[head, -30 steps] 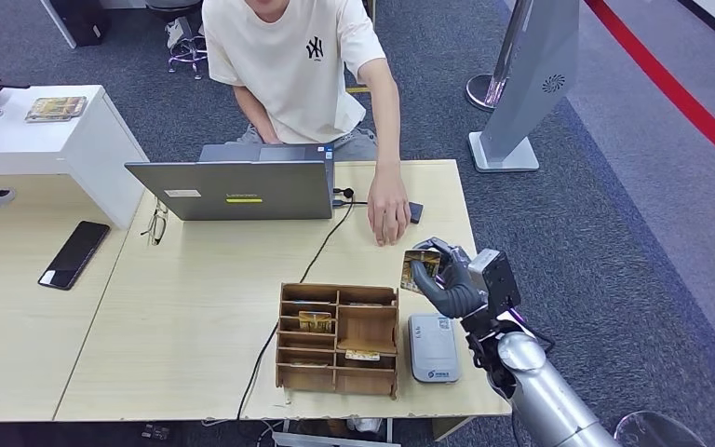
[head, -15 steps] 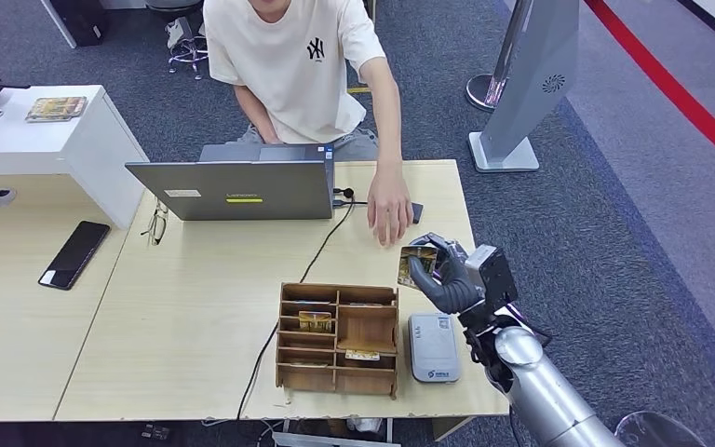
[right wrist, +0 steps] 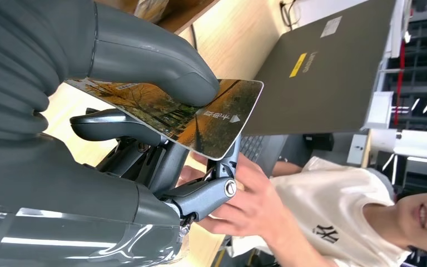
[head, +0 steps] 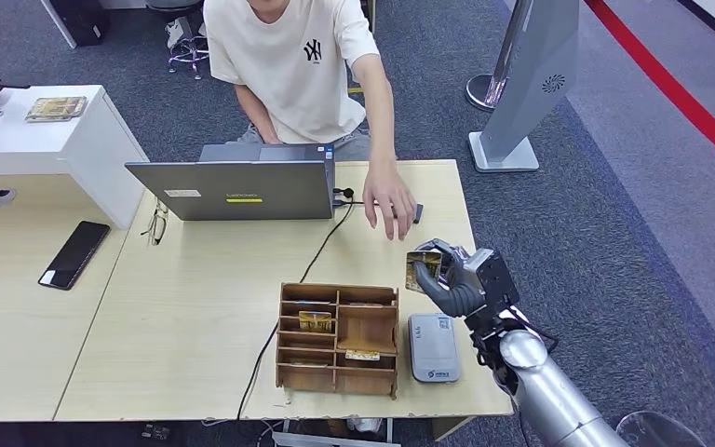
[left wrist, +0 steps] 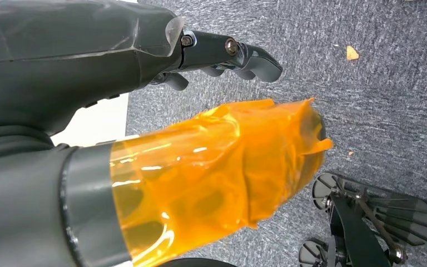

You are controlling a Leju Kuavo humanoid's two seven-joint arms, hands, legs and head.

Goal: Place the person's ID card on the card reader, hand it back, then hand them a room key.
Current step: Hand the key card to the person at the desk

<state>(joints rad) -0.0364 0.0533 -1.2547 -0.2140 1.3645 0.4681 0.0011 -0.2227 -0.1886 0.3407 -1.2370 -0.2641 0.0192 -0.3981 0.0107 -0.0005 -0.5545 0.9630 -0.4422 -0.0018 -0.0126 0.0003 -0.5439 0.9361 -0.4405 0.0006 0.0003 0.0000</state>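
I have the card (head: 423, 268) pinched in my right hand (head: 449, 280), right of centre in the head view, held up over the desk (head: 195, 307) edge. In the right wrist view my thumb presses the printed face and darker fingers (right wrist: 144, 142) back it from behind, leaving the far end free. The person's hand (head: 389, 205) hovers just above it in the frame, near but not touching. The card reader (head: 433, 346) lies lower down, beside the wooden organiser (head: 338, 337).

I judge the card thin, stiff, light and slick, so it could slide out of a loose pinch. The free end is where the person should take hold.

My left hand (left wrist: 217, 53) hangs over the carpet, fingers held open, holding nothing as far as I can see.
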